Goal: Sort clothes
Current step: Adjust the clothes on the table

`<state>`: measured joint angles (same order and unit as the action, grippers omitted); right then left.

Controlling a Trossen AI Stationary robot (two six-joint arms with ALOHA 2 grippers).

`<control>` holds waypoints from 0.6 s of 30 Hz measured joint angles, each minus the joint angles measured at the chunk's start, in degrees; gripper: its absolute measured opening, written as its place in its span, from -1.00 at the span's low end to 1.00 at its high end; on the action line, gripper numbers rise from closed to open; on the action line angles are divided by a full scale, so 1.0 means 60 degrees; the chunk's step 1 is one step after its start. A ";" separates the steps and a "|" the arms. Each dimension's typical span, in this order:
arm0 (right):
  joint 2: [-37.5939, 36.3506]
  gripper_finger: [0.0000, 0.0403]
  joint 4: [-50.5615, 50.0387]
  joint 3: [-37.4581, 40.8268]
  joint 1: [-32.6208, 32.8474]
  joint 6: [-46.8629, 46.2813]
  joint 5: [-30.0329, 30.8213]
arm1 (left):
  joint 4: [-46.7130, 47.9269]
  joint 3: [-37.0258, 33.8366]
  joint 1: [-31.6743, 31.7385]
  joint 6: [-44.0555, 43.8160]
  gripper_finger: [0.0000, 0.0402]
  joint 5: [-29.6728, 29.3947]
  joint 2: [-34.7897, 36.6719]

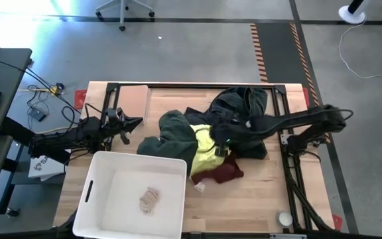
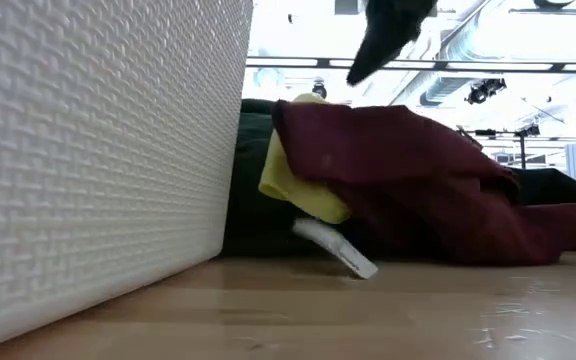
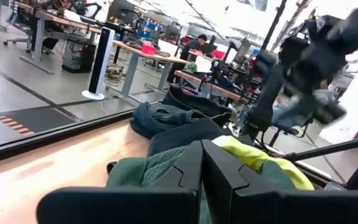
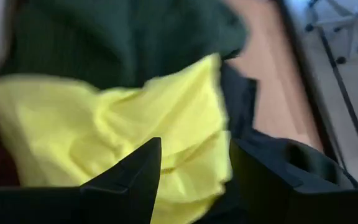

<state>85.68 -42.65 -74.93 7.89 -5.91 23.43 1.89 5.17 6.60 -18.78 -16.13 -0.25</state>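
The clothes lie in a pile at the table's middle. A dark green garment (image 1: pixel 176 129) is on the left, a bright yellow one (image 1: pixel 207 147) beside it, and a maroon one (image 1: pixel 229 172) at the near side. Dark denim (image 1: pixel 241 103) lies at the far side. In the low view the maroon garment (image 2: pixel 418 180) lies over the yellow one (image 2: pixel 293 180). My right gripper (image 1: pixel 221 139) is open and hangs over the yellow garment (image 4: pixel 142 118), clear of the pile in the low view (image 2: pixel 383 35). My left gripper (image 1: pixel 135 123) is shut and empty, left of the pile (image 3: pixel 201 171).
A white bin (image 1: pixel 101 174) stands at the near left and holds a small patterned sock bundle (image 1: pixel 150 200); its wall fills the low view's left (image 2: pixel 88 150). A tan flat board (image 1: pixel 135 99) lies at the far left. A white tag (image 1: pixel 199 187) and a small white round thing (image 1: pixel 284 218) lie near the front.
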 joint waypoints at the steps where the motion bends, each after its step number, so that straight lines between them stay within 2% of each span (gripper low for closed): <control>1: -0.0296 -0.07 0.0038 0.0019 -0.0019 -0.0190 -0.0001 | 0.0000 0.0000 0.0002 -0.0004 -0.98 -0.0002 0.0000; 3: -0.0695 -0.07 0.0253 0.0198 0.0014 -0.0160 -0.0399 | 0.0000 0.0000 0.0002 -0.0005 -0.98 -0.0002 0.0000; 7: -0.0898 -0.07 0.1580 0.1012 0.0463 0.0572 -0.2274 | 0.0004 0.0000 0.0002 -0.0007 -0.98 0.0006 0.0000; 12: -0.0308 -0.07 0.3767 0.2373 0.0626 0.0095 -0.4361 | 0.0004 0.0000 0.0002 -0.0008 -0.98 0.0009 0.0000; 14: 0.0124 -0.07 0.3864 0.2896 0.0588 -0.0108 -0.4095 | 0.0004 0.0000 0.0002 -0.0010 -0.98 0.0009 0.0000; 18: 0.0868 -0.07 0.4285 0.3369 0.0281 -0.0290 -0.1268 | 0.0000 0.0000 0.0002 -0.0011 -0.98 0.0009 0.0000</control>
<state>90.88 -16.94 -54.72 9.58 -7.65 15.83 1.89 5.17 6.61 -18.85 -16.08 -0.25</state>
